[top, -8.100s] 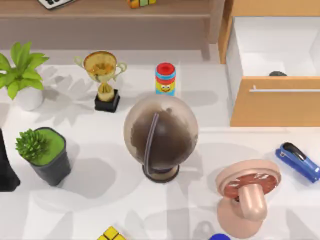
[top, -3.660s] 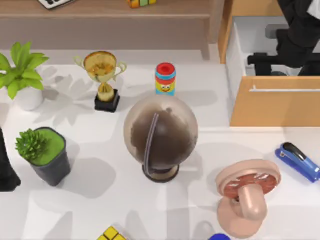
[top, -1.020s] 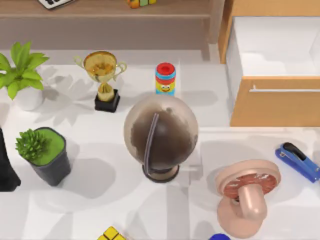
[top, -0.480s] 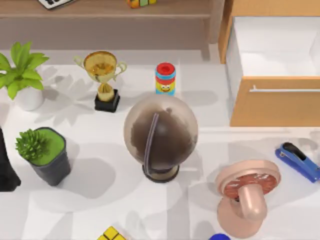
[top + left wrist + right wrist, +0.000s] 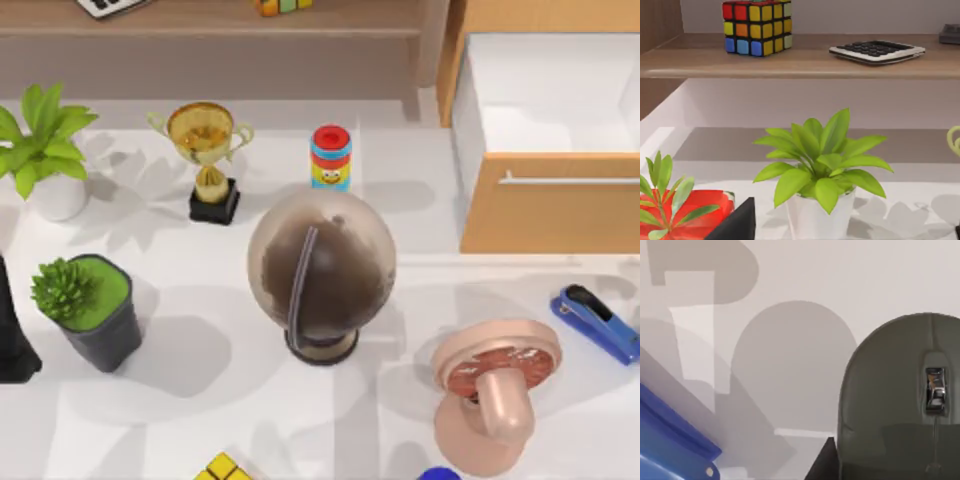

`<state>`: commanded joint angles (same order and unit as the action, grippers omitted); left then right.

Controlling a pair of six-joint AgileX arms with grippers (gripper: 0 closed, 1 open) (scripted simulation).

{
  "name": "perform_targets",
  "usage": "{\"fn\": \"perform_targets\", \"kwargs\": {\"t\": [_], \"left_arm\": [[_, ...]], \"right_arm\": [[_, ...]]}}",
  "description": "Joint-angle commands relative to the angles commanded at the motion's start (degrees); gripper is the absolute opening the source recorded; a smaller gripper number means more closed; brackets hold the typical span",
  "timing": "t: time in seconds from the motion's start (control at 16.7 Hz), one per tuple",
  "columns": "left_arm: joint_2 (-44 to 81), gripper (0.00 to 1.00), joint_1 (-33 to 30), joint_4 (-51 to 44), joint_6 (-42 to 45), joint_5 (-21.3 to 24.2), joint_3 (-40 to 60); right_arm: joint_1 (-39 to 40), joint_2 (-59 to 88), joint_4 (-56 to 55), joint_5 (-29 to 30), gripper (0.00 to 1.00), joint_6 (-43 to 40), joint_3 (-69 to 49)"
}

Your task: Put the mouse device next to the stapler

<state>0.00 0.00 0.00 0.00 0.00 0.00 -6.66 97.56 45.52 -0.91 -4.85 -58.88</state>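
The bright blue elongated stapler (image 5: 597,322) with a black strip along its top lies on the white table (image 5: 200,400), right of the big brown globe (image 5: 320,268) and just beyond the pink desk fan (image 5: 493,392). The right wrist camera looks close onto the small rounded dark grey mouse device (image 5: 900,400) with its silver scroll wheel, above the white surface, a blue edge of the stapler near it. Whether the right gripper is clenched on the mouse I cannot tell. The left wrist camera faces a leafy green plant in a white pot (image 5: 820,175), left of the globe, below a wooden shelf (image 5: 805,60)
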Motion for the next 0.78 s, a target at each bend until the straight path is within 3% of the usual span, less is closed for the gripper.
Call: {"fn": "perform_targets", "kwargs": {"t": [0.78], "left_arm": [[0.00, 1.00, 0.00, 0.00, 0.00, 0.00, 0.00]], "right_arm": [[-0.72, 1.11, 3.51, 0.60, 0.00, 8.37, -0.34]]}}
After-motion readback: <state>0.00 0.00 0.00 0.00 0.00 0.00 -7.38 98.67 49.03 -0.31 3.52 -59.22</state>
